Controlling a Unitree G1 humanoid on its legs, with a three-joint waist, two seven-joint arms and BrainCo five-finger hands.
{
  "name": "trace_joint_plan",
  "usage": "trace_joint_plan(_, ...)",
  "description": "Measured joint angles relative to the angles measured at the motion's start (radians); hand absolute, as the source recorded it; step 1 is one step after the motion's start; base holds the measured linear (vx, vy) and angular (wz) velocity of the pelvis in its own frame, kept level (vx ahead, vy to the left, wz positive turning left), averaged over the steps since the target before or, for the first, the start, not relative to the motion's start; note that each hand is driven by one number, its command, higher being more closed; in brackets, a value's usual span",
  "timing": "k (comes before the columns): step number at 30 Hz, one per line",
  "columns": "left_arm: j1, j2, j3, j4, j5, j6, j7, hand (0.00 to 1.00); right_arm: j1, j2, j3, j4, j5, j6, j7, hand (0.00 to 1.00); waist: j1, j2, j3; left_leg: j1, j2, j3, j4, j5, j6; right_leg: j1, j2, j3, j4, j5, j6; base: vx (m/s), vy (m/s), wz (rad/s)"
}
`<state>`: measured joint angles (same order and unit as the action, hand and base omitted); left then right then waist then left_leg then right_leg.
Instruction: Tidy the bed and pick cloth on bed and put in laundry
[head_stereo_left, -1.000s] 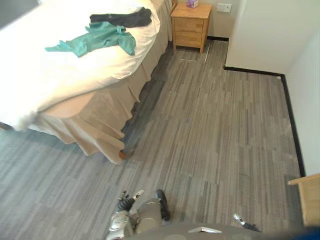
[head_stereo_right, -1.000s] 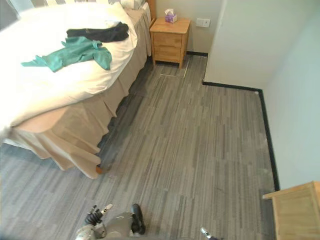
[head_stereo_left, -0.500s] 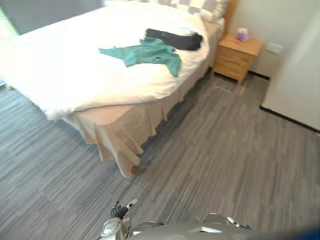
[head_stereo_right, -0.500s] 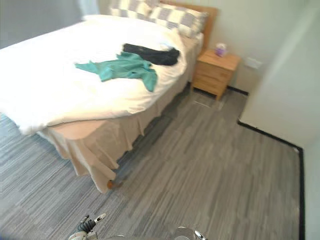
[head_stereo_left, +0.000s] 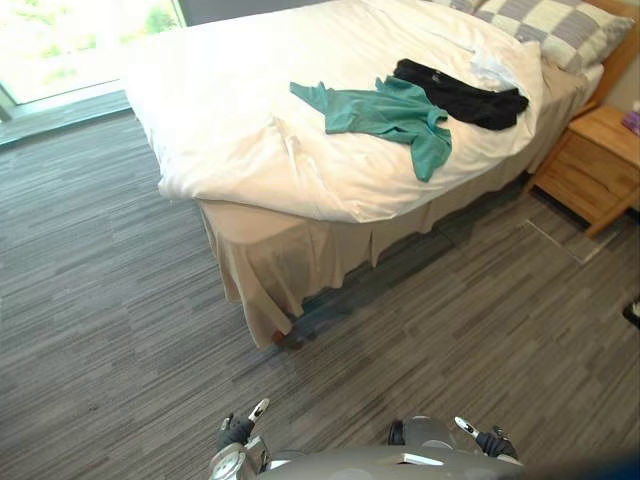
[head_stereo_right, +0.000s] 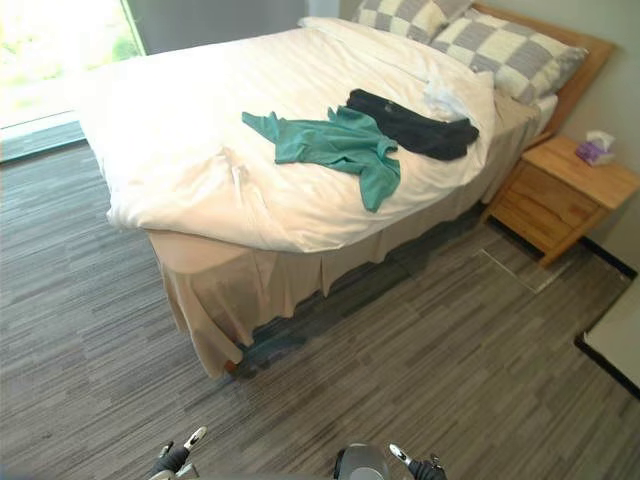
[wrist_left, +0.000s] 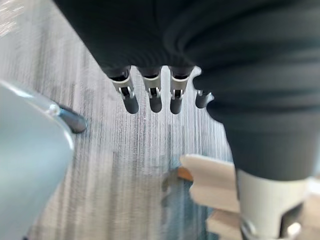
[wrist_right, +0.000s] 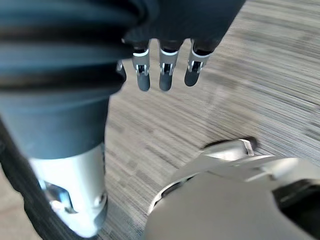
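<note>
Left hand and right hand hang low, released and empty, well apart from the bed.

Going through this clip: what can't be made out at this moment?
Black garment, eye views: bunched up, type unclear.
Nightstand, left eye view: cut by the right edge.
Pillows, left eye view: cut by the top edge.
Under the bed: hidden by the bed skirt.
Left hand, right hand, eye views: too small to judge; wrist views show straight fingers, nothing held.
</note>
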<state>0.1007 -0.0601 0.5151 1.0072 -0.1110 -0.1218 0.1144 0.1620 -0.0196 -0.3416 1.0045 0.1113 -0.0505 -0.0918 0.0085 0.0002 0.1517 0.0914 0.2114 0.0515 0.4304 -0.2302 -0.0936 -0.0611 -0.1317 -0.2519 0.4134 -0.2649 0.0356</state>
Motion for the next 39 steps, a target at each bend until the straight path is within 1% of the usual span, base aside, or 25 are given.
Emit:
trace_joint_plan(1,-0.006,-0.005,-0.003,-0.011,-0.002,-0.001,0.0,0.0,0.003,-0.006,0.001,-0.006,0.0,0.0,0.001,0.0,-0.003,0.009,0.005,-0.049,0.015,-0.009,0.112,0.015,-0.005,0.028,0.008,-0.014,-0.02,0.002,-0.005,0.29,-0.229,0.41)
trace_joint_plan(2,-0.011,-0.024,-0.005,-0.024,-0.024,-0.003,0.0,0.0,0.011,-0.025,0.009,-0.015,0.0,-0.002,0.001,0.0,0.002,0.037,0.018,-0.142,0.054,0.001,0.308,0.087,-0.014,0.085,0.026,-0.032,-0.058,0.002,-0.013,0.22,-0.104,0.08)
trace_joint_plan(3,-0.01,-0.027,-0.007,-0.027,-0.038,-0.005,0.0,0.0,0.011,-0.037,0.02,-0.014,0.0,0.0,-0.001,0.0,0.012,0.042,0.021,-0.19,0.091,0.051,0.431,0.11,-0.011,0.128,0.028,-0.035,-0.092,0.0,-0.021,0.27,-0.115,0.0)
trace_joint_plan(5,0.001,-0.023,-0.043,-0.036,-0.054,-0.011,0.003,0.0,0.009,-0.038,0.027,-0.016,-0.006,0.0,-0.003,0.0,0.009,0.044,0.02,-0.232,0.107,0.159,0.478,0.076,-0.004,0.195,0.014,-0.036,-0.157,0.006,-0.013,0.25,-0.033,-0.07)
trace_joint_plan(7,0.001,-0.015,-0.074,-0.037,-0.057,-0.021,0.002,0.0,0.003,-0.038,0.025,-0.012,-0.017,0.002,-0.003,0.0,0.011,0.043,0.021,-0.259,0.1,0.267,0.41,0.041,-0.002,0.238,-0.004,-0.036,-0.204,0.015,0.0,0.28,0.034,-0.06)
trace_joint_plan(8,0.0,-0.008,-0.088,-0.035,-0.056,-0.02,0.001,0.0,-0.002,-0.038,0.02,-0.005,-0.018,0.003,-0.003,0.0,0.009,0.043,0.021,-0.267,0.071,0.333,0.285,0.037,0.001,0.265,-0.016,-0.039,-0.223,0.02,0.01,0.31,0.122,0.05)
trace_joint_plan(9,0.0,-0.007,-0.103,-0.034,-0.055,-0.02,0.001,0.0,-0.004,-0.037,0.01,-0.005,-0.018,0.004,-0.002,0.0,0.008,0.046,0.02,-0.264,0.036,0.377,0.134,0.07,0.031,0.275,-0.02,-0.042,-0.228,0.02,0.022,0.38,0.185,0.24)
trace_joint_plan(10,0.0,-0.002,-0.123,-0.026,-0.054,-0.02,0.0,0.0,-0.006,-0.027,-0.006,0.002,-0.018,0.007,-0.002,0.0,0.011,0.038,0.019,-0.224,-0.005,0.427,-0.006,0.078,0.098,0.287,-0.027,-0.044,-0.228,0.011,0.044,0.31,0.164,0.49)
trace_joint_plan(12,-0.002,0.033,-0.152,-0.013,-0.057,-0.021,0.0,0.0,-0.012,-0.009,-0.009,0.013,-0.02,0.009,-0.002,0.0,0.008,0.0,0.016,-0.193,-0.067,0.422,-0.109,0.106,0.114,0.276,-0.053,-0.028,-0.238,0.025,0.049,0.25,0.123,0.58)
trace_joint_plan(14,-0.011,0.046,-0.156,-0.013,-0.06,-0.021,0.0,0.0,-0.024,0.002,-0.008,0.015,-0.031,0.008,-0.002,0.0,0.022,-0.017,0.027,-0.18,-0.086,0.407,-0.133,0.109,0.115,0.306,-0.021,-0.003,-0.352,0.038,0.055,0.17,0.044,0.32)
trace_joint_plan(16,-0.011,0.052,-0.171,-0.005,-0.058,-0.02,-0.001,0.0,-0.03,0.002,-0.002,0.022,-0.05,0.006,-0.001,0.0,0.035,-0.02,0.034,-0.111,-0.105,0.409,-0.155,0.109,0.115,0.371,-0.019,-0.01,-0.377,0.075,0.056,0.16,-0.062,0.05)
trace_joint_plan(18,-0.003,0.055,-0.187,-0.003,-0.056,-0.019,-0.002,0.0,-0.03,0.003,-0.005,0.026,-0.05,0.002,-0.001,0.0,0.03,-0.012,0.033,-0.07,-0.113,0.407,-0.197,0.118,0.102,0.39,-0.017,-0.009,-0.372,0.076,0.056,0.11,-0.076,0.03)
trace_joint_plan(19,0.003,0.061,-0.193,0.001,-0.053,-0.016,-0.005,0.0,-0.03,0.0,-0.006,0.038,-0.056,0.003,0.001,0.0,0.03,-0.017,0.023,-0.034,-0.125,0.404,-0.276,0.146,0.079,0.386,-0.016,-0.009,-0.363,0.079,0.058,0.05,-0.073,0.02)
trace_joint_plan(21,0.001,0.061,-0.198,0.024,-0.053,-0.011,-0.007,0.0,-0.03,-0.007,-0.013,0.053,-0.056,0.003,0.001,0.0,0.024,-0.007,0.009,0.0,-0.143,0.4,-0.378,0.195,0.071,0.363,-0.009,-0.01,-0.329,0.078,0.058,0.03,-0.085,0.07)
trace_joint_plan(24,-0.001,0.059,-0.208,0.04,-0.052,-0.001,-0.008,0.0,-0.038,-0.029,-0.012,0.056,-0.056,0.003,0.002,0.0,-0.003,0.014,0.012,0.024,-0.136,0.359,-0.439,0.201,0.073,0.252,-0.013,-0.008,-0.078,0.054,0.096,0.02,-0.054,0.16)
trace_joint_plan(26,-0.003,0.096,-0.262,0.039,-0.051,0.006,-0.017,0.0,-0.02,-0.009,-0.012,0.055,-0.057,0.005,0.001,0.0,-0.01,-0.008,0.023,0.064,-0.141,0.31,-0.459,0.2,0.078,0.113,-0.072,0.005,0.285,0.08,0.116,0.02,-0.048,0.5)
trace_joint_plan(27,-0.002,0.102,-0.273,0.04,-0.049,0.006,-0.022,0.0,-0.009,-0.006,-0.015,0.053,-0.057,0.005,0.001,0.0,-0.017,-0.015,0.022,0.071,-0.144,0.299,-0.463,0.201,0.079,0.096,-0.082,0.02,0.33,0.077,0.096,0.05,-0.083,0.63)
trace_joint_plan(28,-0.004,0.115,-0.274,0.041,-0.034,0.009,-0.022,0.0,-0.001,0.004,-0.013,0.052,-0.056,0.005,0.002,0.0,-0.019,-0.034,0.018,0.069,-0.143,0.278,-0.463,0.199,0.079,0.074,-0.078,0.032,0.341,-0.008,0.057,0.07,-0.072,0.49)
trace_joint_plan(30,-0.01,0.111,-0.267,0.046,-0.029,0.008,-0.023,0.0,-0.003,0.003,-0.009,0.052,-0.055,0.004,0.004,0.0,-0.02,-0.031,0.023,0.062,-0.126,0.239,-0.463,0.208,0.066,0.027,-0.048,0.076,0.235,-0.062,0.039,0.11,-0.105,0.51)
trace_joint_plan(31,-0.011,0.111,-0.266,0.048,-0.029,0.008,-0.023,0.0,-0.002,0.001,-0.008,0.052,-0.055,0.004,0.004,0.0,-0.023,-0.028,0.025,0.061,-0.118,0.229,-0.463,0.213,0.058,0.025,-0.034,0.096,0.18,-0.061,0.04,0.12,-0.132,0.6)
trace_joint_plan(32,-0.014,0.111,-0.259,0.056,-0.029,0.007,-0.023,0.0,-0.002,0.003,-0.005,0.052,-0.052,0.003,0.004,0.0,-0.023,-0.031,0.025,0.06,-0.114,0.213,-0.464,0.221,0.043,0.035,-0.018,0.133,0.035,-0.024,0.039,0.08,-0.165,0.52)
trace_joint_plan(33,-0.018,0.116,-0.234,0.055,-0.027,0.002,-0.023,0.0,0.002,0.013,0.0,0.056,-0.049,0.003,0.005,0.0,-0.015,-0.065,0.018,0.056,-0.143,0.208,-0.482,0.223,0.026,0.032,-0.029,0.175,-0.077,0.051,0.054,0.06,-0.178,0.49)
trace_joint_plan(35,-0.02,0.089,-0.196,0.07,-0.026,0.006,-0.022,0.0,0.002,0.003,-0.008,0.063,-0.044,0.002,0.005,0.0,-0.018,-0.042,0.001,0.067,-0.121,0.211,-0.522,0.25,0.012,0.047,-0.008,0.145,-0.109,0.052,0.044,0.13,-0.158,0.29)
trace_joint_plan(37,-0.021,0.04,-0.132,0.067,-0.024,0.004,-0.022,0.0,-0.002,-0.02,-0.006,0.05,-0.04,0.001,0.005,0.0,-0.012,0.0,-0.006,0.068,-0.087,0.21,-0.528,0.254,-0.009,0.073,0.022,0.118,-0.152,0.06,0.038,0.21,-0.146,0.11)
trace_joint_plan(39,-0.017,0.034,-0.108,0.067,-0.023,0.004,-0.022,0.0,0.001,-0.019,-0.006,0.05,-0.03,0.001,0.003,0.0,-0.013,0.002,-0.007,0.077,-0.077,0.209,-0.53,0.251,-0.013,0.109,0.032,0.096,-0.178,0.064,0.033,0.17,-0.104,0.24)
